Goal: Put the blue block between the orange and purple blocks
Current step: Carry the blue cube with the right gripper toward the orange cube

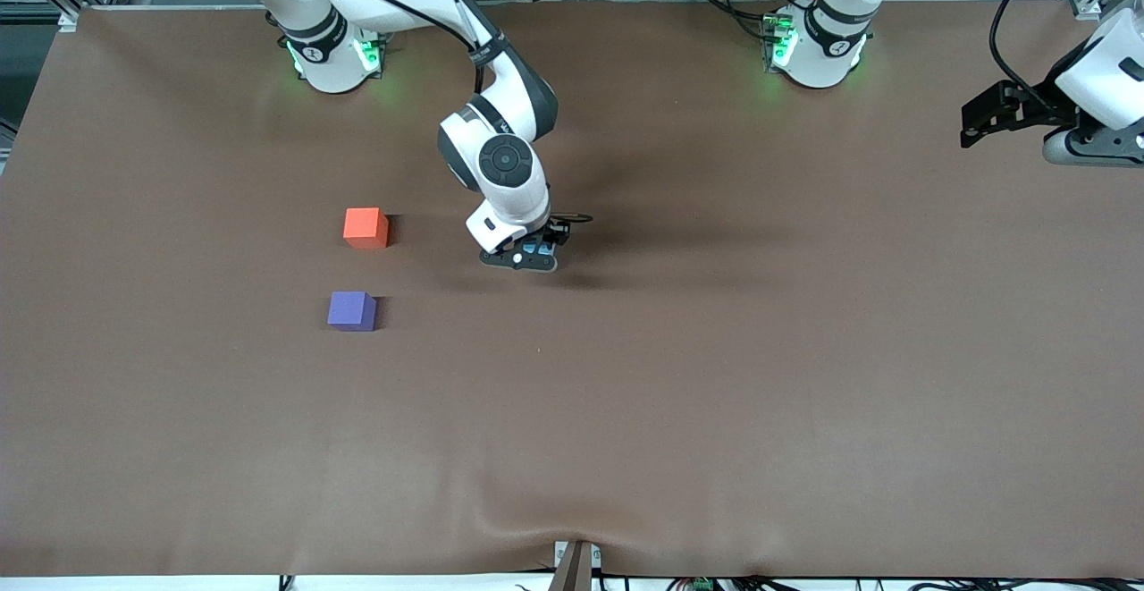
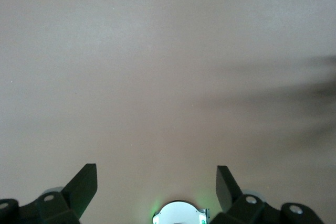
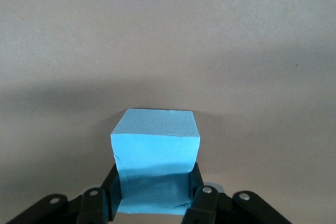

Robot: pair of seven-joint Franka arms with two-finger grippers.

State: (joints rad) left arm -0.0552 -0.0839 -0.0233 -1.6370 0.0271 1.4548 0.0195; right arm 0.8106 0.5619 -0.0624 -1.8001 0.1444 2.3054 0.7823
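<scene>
Fingers of the right gripper (image 1: 527, 257) were pressed against two opposite sides of the blue block (image 3: 155, 156), and the right wrist view showed the cube seated squarely between them with its upper face clear. Whether the block rested on the brown table cover (image 1: 715, 376) or had just left it could not be told, though the gripper sat very low over the cloth near the table's middle. So the grasp looked made, and that was the only part of the task the pictures showed as done. Toward the right arm's end of the table stood the orange block (image 1: 365, 227) and, nearer to the front camera, the purple block (image 1: 351, 311), well apart from the gripper and separated from each other by a bare gap that looked roomy enough for one more cube. Nothing lay in that gap, so the carry across, the lowering into the space and the release all remained, by my judgement. The left gripper (image 2: 156, 184) waited at the left arm's end of the table, up off the cloth, its fingers spread wide with nothing between them and only plain cover beneath it in the left wrist view.
</scene>
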